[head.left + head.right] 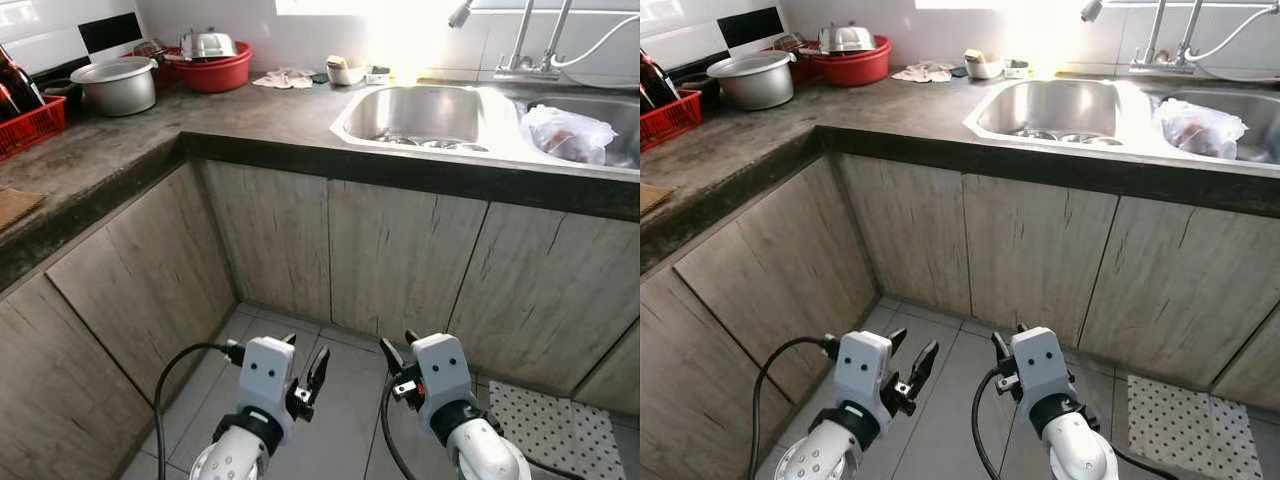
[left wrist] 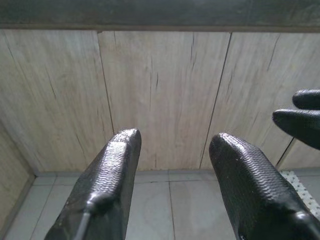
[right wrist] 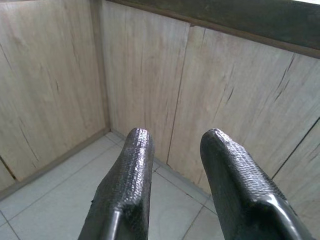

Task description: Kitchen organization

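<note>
Two white arms hang low in front of the pale wood-grain cabinet doors [image 1: 390, 250], above the grey tiled floor [image 1: 340, 400]. The left gripper [image 1: 305, 370] has its jaws apart with nothing between them, its long black fingers [image 2: 107, 175] pointing at the cabinet fronts and touching nothing. The right gripper [image 3: 172, 165] likewise has its jaws apart and empty, aimed at the corner where two runs of cabinets meet.

Above, at twelve o'clock, the dark stone counter [image 1: 250, 110] carries a stainless steel double sink [image 1: 420, 110]; a crumpled clear plastic bag [image 1: 568, 133] sits in the basin at two o'clock. A chrome tap [image 1: 530, 45] rises behind the sink. At ten o'clock stand a round silver metal pot [image 1: 118, 85] and, just beside it, a red plastic basin [image 1: 215, 70] holding a shiny metal lid [image 1: 207, 44]. A red plastic crate [image 1: 30, 125] sits at nine o'clock. A white dotted mat [image 1: 550, 430] lies on the floor at four o'clock.
</note>
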You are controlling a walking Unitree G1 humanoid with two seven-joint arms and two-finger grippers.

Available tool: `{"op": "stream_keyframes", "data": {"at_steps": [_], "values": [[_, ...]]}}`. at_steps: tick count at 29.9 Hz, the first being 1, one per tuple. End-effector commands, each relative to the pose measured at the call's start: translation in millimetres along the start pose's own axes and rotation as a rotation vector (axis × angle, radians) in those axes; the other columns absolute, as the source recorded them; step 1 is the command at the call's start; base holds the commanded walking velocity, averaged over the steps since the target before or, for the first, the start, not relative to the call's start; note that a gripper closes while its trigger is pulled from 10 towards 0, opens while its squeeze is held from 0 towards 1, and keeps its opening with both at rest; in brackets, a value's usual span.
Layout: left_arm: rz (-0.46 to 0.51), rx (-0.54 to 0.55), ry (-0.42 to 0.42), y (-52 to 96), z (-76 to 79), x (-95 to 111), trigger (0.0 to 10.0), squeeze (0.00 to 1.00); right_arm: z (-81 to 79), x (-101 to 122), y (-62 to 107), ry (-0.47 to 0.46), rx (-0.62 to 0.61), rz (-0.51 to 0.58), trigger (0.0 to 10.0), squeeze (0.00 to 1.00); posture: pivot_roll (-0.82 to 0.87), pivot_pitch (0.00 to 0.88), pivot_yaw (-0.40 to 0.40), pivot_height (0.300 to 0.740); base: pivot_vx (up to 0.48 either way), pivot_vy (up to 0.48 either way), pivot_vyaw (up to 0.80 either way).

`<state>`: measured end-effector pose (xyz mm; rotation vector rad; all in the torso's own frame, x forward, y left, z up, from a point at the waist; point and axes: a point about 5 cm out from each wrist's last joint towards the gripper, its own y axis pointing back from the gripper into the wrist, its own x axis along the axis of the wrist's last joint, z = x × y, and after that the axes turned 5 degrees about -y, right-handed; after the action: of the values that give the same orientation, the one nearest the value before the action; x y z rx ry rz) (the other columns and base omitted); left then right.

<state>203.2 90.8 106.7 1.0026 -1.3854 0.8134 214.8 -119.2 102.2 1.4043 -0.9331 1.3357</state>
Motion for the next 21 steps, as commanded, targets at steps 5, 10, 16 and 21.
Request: {"op": "stream_keyframes", "data": {"at_steps": [5,10,16,21], "values": [[-0.031,0.038,-0.008,-3.4,-5.1,-3.9,10.0,0.0,0.1,-1.4,-3.8,-0.001,0.002,-0.005,10.0,0.0,0.09,0.074,0.034,0.74,0.0,0.0,0.0],[-0.008,0.036,-0.002,-5.6,-3.9,-0.6,10.0,0.0,0.9,-2.4,-4.8,-0.007,0.015,-0.011,10.0,0.0,0.09,0.089,0.023,0.74,0.0,0.0,0.0],[-0.007,0.035,-0.002,-7.0,-4.0,-0.7,10.0,0.0,0.9,-2.3,-5.8,-0.007,0.018,-0.008,10.0,0.0,0.09,0.09,0.025,0.74,0.0,0.0,0.0],[-0.006,0.032,-0.007,-7.3,-4.1,-0.6,10.0,0.0,0.7,-1.4,-5.2,0.015,0.014,-0.005,10.0,0.0,0.08,0.093,0.03,0.74,0.0,0.0,0.0]]}}
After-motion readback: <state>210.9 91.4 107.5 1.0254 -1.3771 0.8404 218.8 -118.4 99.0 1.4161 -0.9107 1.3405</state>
